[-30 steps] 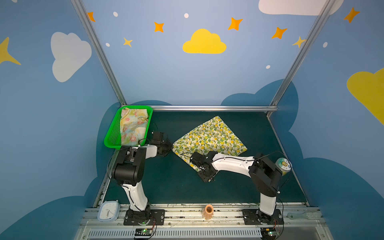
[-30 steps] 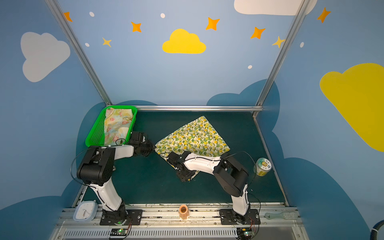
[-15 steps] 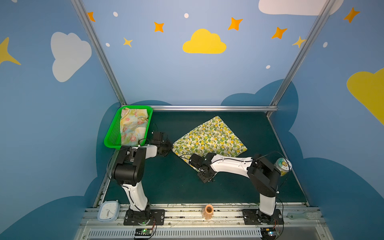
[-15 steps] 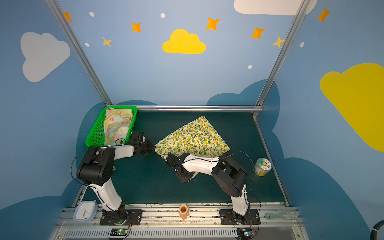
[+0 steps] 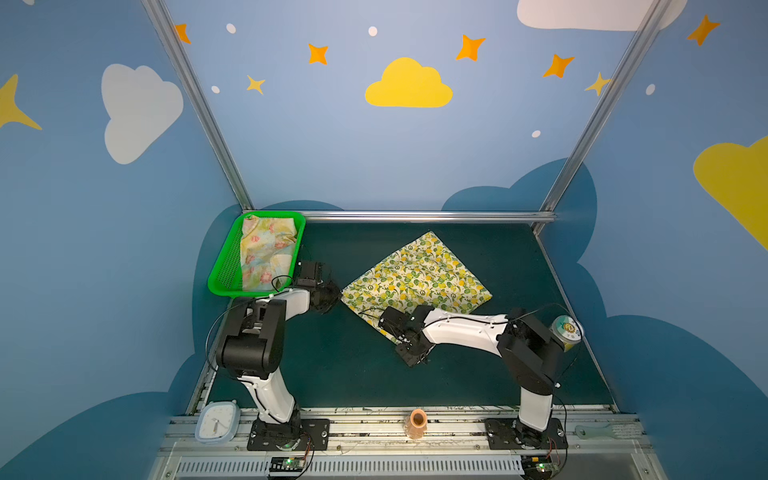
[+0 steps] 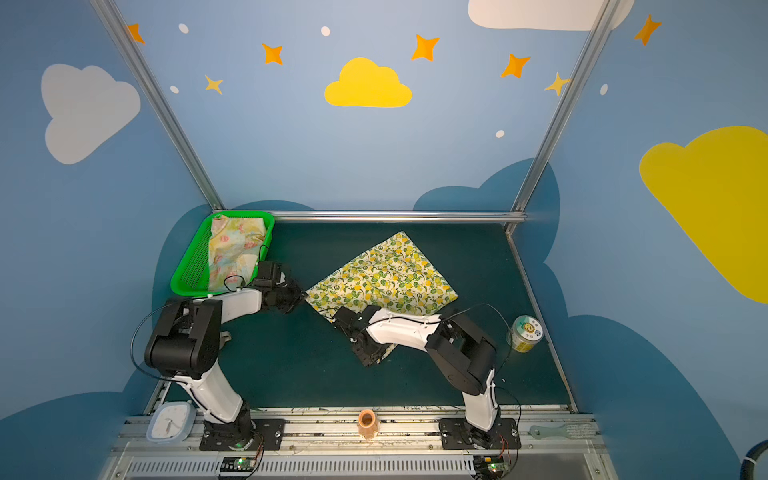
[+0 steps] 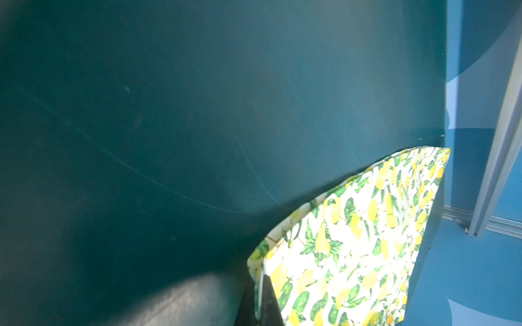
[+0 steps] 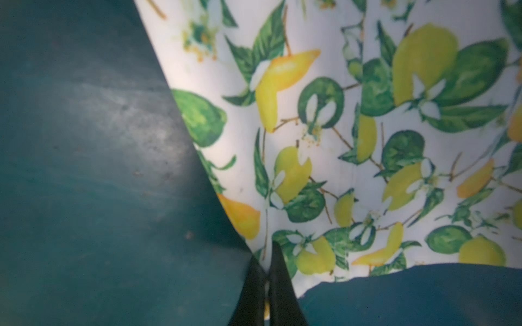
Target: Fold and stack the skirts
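Pinching one corner of the lemon skirt [image 5: 419, 270] in the clamped left gripper [image 7: 255, 285], another in the clamped right gripper [image 8: 269, 255]. Spread flat ahead of both. Just behind the left gripper, in the green basket [image 5: 222, 272]: the flowered skirt [image 5: 266, 253].

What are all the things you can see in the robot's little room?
lemon skirt: one, cream with yellow lemons and green leaves, lying flat mid-table
flower skirt: one, pale yellow with pink flowers, inside the basket
basket: one, green, back left corner of the table
jar: one, yellow-green label, right edge of the table
clock: one, white and pale blue, front left by the rail
cup: one, orange, middle of the front rail
table: one, dark teal
left gripper: one, black, shut on the lemon skirt's left corner
right gripper: one, black, shut on the lemon skirt's near corner
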Robot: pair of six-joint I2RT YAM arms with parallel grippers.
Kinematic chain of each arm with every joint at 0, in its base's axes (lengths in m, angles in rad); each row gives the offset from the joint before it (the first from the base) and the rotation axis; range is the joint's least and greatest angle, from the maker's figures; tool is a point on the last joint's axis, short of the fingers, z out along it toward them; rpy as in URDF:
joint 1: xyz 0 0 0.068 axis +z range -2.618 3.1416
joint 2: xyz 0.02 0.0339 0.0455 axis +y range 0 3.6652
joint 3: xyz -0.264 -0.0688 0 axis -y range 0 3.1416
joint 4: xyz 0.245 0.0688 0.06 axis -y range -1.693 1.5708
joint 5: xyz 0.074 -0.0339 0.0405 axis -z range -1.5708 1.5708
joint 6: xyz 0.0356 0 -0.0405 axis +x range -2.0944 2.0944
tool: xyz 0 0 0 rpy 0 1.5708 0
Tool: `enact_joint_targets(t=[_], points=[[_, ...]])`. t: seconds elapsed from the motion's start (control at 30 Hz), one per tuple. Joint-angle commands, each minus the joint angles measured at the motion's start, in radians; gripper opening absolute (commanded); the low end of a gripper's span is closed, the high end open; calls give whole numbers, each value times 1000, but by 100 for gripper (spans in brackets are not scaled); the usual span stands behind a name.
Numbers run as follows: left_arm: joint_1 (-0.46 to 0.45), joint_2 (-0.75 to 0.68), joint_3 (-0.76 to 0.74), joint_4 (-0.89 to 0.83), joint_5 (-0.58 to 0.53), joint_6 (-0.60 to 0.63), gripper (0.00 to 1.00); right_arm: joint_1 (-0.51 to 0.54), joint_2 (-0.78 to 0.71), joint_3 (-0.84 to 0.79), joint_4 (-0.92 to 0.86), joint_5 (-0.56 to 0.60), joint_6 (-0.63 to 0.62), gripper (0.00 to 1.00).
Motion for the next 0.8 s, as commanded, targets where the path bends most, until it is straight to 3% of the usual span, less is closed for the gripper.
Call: enact_joint_targets(t=[0.0,0.47,0.77], points=[[13,-61,63,-91,0,24,4,-4,-71,-5,-58,-29,-18,0],[46,-223,111,-261,-42,54,4,-48,-256,29,-104,-119,-87,0],[94,-313,91,-359,-37,53,4,-31,-294,84,-134,-175,-123,0]])
